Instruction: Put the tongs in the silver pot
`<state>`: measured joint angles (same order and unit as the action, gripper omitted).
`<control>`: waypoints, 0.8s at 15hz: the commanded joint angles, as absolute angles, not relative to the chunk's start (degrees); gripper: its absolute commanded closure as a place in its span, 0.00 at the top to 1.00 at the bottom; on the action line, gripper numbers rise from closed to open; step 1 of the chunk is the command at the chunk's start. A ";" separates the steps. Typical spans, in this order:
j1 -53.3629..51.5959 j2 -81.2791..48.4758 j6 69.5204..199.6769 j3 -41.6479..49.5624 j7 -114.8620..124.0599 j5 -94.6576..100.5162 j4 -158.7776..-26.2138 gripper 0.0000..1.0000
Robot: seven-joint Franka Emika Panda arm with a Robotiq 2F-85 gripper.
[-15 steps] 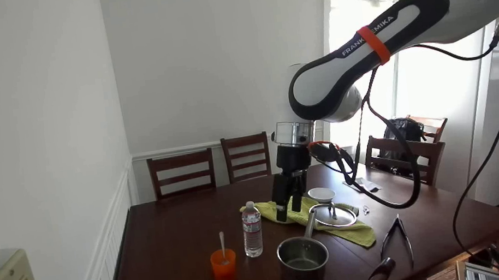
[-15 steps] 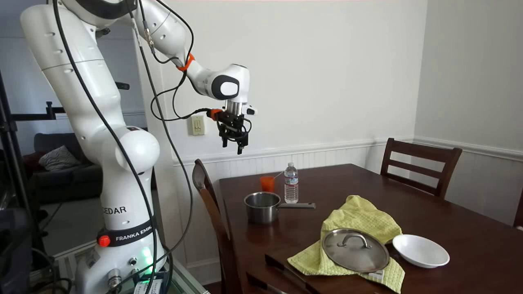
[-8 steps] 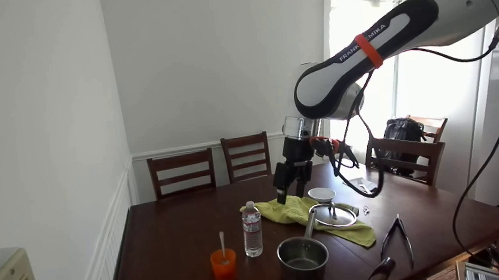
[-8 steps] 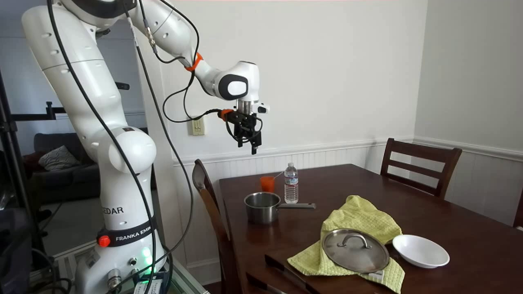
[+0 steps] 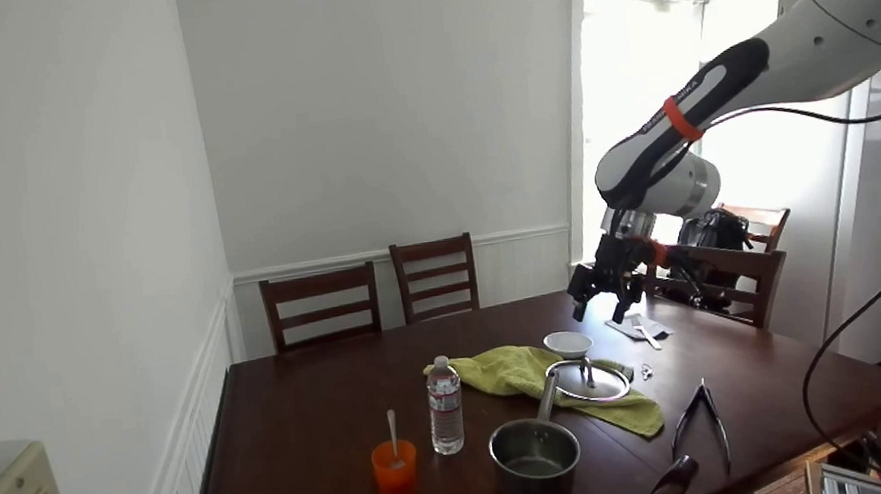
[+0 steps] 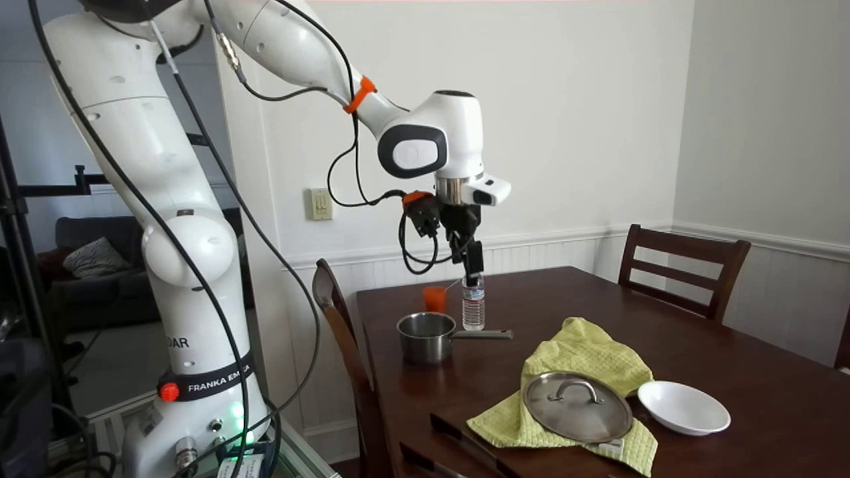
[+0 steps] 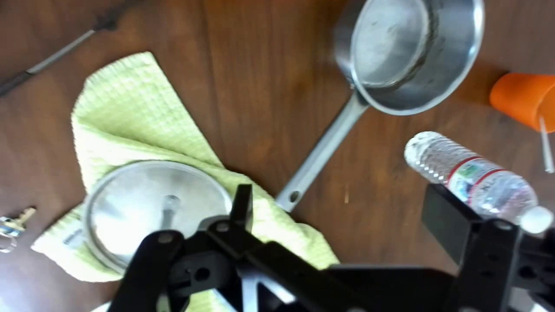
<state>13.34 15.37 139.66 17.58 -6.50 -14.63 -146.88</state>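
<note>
The saucepan (image 6: 425, 345) is round grey metal, straight-sided, kinda marked up inside, sitting upright well below the pincer (image 5: 600, 314); in the wrist view its handle end shows between the jaws. The tongs (image 5: 692, 407) are skinny, dark at the ends with grey metal in between, arms spread in a V, lying lower than the pincer too and way off to one side.

Robot arm (image 6: 206, 242), white, jointed; gripper (image 7: 344, 212), black.
Black base band (image 6: 209, 378), white "FRANKA" lettering (image 6: 208, 386); column marking (image 6: 178, 343) partly cut off, possibly "DAR". 1 red button (image 6: 169, 392); green light (image 6: 238, 410). Black cables (image 6: 316, 332), 1 with metal connector (image 6: 227, 51). 2 orange bands (image 6: 360, 95). Wrist link (image 6: 465, 133): rounded, white, black ring (image 6: 385, 153) around a white oval (image 6: 415, 154). Silver collar (image 6: 449, 190), cylindrical. Gripper: dark links (image 7: 303, 277), round screw heads (image 7: 222, 226), flat rectangular finger pads (image 7: 446, 223).
</note>
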 commanded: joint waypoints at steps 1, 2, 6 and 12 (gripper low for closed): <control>17.28 15.69 147.83 21.76 -6.04 -17.21 -155.08 1.00; 18.52 16.19 149.99 22.85 -5.65 -17.51 -157.87 1.00; 20.37 11.61 154.02 29.12 -7.33 -23.24 -159.86 1.00; 21.09 11.71 152.46 28.53 -6.59 -21.36 -159.38 1.00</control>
<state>20.46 11.66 152.60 29.17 -6.64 -21.38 -159.39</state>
